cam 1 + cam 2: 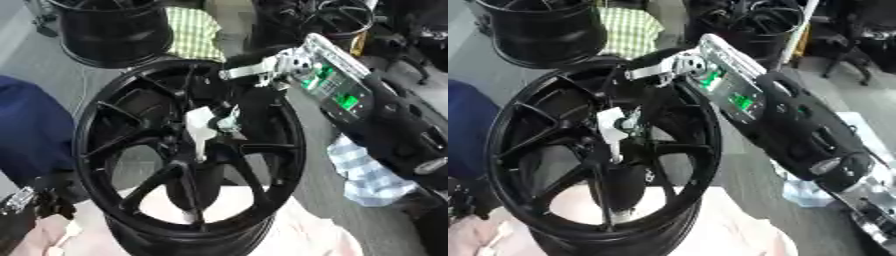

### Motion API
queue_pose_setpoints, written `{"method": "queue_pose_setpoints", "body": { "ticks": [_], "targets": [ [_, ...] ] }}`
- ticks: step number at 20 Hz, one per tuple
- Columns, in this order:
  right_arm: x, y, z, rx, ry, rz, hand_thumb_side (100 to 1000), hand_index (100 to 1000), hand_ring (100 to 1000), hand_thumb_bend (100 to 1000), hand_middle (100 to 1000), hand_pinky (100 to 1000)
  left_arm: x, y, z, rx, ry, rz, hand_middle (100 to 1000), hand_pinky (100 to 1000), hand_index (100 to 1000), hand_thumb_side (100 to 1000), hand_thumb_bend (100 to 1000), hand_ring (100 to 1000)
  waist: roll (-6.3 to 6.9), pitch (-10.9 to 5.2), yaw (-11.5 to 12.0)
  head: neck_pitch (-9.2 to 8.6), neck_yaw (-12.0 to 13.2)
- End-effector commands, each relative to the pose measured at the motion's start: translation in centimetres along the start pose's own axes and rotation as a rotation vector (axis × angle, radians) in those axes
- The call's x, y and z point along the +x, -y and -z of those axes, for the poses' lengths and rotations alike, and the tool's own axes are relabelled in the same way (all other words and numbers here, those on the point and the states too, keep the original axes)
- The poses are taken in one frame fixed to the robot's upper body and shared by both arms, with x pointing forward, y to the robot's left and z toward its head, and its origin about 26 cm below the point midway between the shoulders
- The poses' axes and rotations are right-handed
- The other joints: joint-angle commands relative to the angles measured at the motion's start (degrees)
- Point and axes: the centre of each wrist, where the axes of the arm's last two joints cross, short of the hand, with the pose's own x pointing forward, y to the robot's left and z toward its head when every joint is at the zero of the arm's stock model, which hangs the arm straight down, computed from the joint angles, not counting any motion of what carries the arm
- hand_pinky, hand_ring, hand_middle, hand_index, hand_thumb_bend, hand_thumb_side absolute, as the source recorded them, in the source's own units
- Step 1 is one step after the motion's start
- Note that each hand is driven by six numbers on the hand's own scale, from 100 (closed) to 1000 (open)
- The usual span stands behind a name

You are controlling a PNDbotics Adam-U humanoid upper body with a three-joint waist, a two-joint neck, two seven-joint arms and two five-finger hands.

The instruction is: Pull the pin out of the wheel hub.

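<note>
1. A black spoked wheel hub (188, 160) is seen standing tilted at the middle of the view, its lower rim resting on a pale pink cloth (306, 235).
2. The right arm (798, 135) is stretched in from the right side, angled down and leftward, with green lights showing on the silver plate of its forearm.
3. The right hand (223, 107) is reached over the upper rim into the hub's centre, fingers pointed downward.
4. A white pin (199, 132) is seen at the hub's centre, just beside the dark fingers; they appear closed around its upper end, though the hold is partly lost against the black spokes.
5. The left hand (39, 200) is shown at the lower left, beside the wheel's rim; whether its fingers are straight or curled cannot be told.
6. Another black wheel (114, 32) is placed at the upper left, with a checked green cloth (194, 32) beside it.
7. A blue-and-white striped cloth (367, 175) is lying under the right arm.
</note>
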Motion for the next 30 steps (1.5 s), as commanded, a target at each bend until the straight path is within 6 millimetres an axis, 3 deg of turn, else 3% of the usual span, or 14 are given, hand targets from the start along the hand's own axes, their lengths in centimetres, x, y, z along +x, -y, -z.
{"method": "queue_pose_setpoints", "body": {
  "ticks": [1, 16, 30],
  "targets": [
    [-0.1, 0.5, -0.1, -0.009, -0.011, -0.013, 504, 949, 902, 234, 866, 846, 0.9, -0.3, 0.4, -0.006, 0.020, 0.019, 595, 582, 789, 916, 100, 576, 0.48, -0.39, 0.0, -0.24, -0.3],
    [-0.3, -0.6, 1.4, 0.013, 0.017, 0.010, 466, 897, 869, 207, 804, 831, 1.1, -0.2, 0.7, -0.012, 0.028, 0.022, 596, 582, 790, 916, 100, 577, 0.42, -0.10, 0.6, -0.29, -0.6],
    [-0.2, -0.8, 1.5, -0.110, 0.040, 0.060, 400, 706, 739, 167, 569, 763, 1.1, -0.1, 0.9, -0.015, 0.030, 0.028, 596, 581, 790, 914, 100, 578, 0.48, 0.04, 0.8, -0.44, -0.9]
  ]
}}
